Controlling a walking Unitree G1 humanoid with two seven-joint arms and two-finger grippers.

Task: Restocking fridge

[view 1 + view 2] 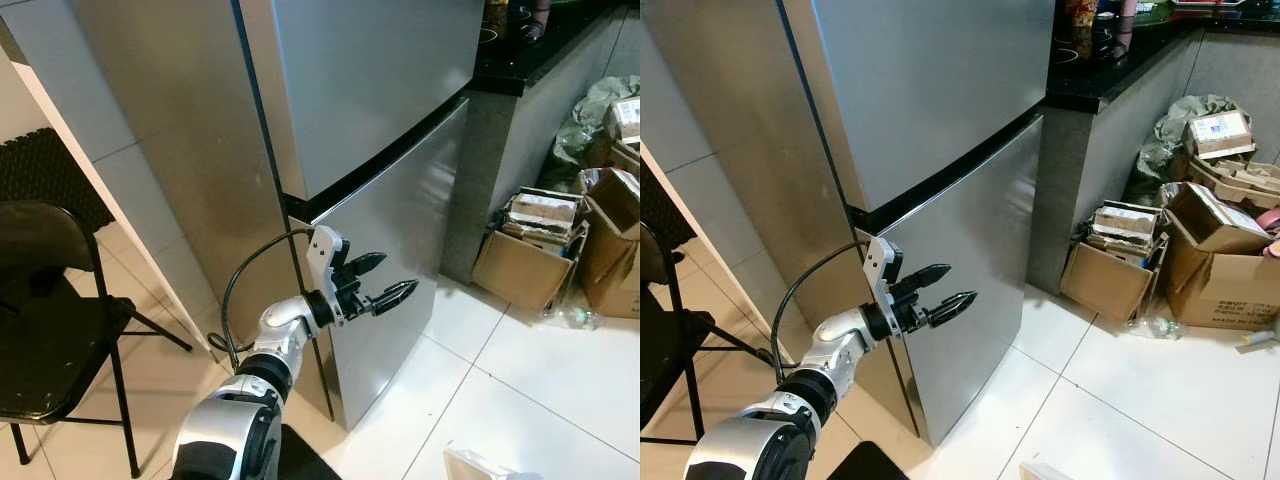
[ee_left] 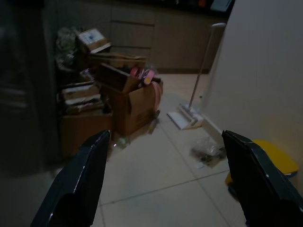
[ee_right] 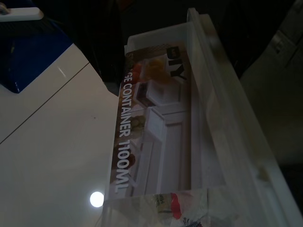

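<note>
Before the robot stands a two-door stainless-steel fridge (image 1: pixel 360 110), both doors shut, its dark seam running diagonally between upper and lower door. Near the centre of the head views the left gripper (image 1: pixel 378 282) is raised with its black fingers spread and empty, hovering just off the upper left corner of the lower door (image 1: pixel 400 250), near the seam; that placement looks chosen to reach a door edge and pull it open, though no contact is visible. The left wrist view looks past those parted fingers (image 2: pixel 80 179) toward the cardboard boxes (image 1: pixel 1140 260) heaped on the white tiled floor (image 1: pixel 1140 400) at three o'clock, beside the dark table (image 1: pixel 1110 60). A black folding chair (image 1: pixel 50 320) stands at nine o'clock. The right wrist view is dim and shows a clear plastic food container (image 3: pixel 189 123) with a printed label, lying over the floor close beneath that wrist; whether the right gripper is clenched on it cannot be told. Restocking seems barely begun, the fridge still closed.
</note>
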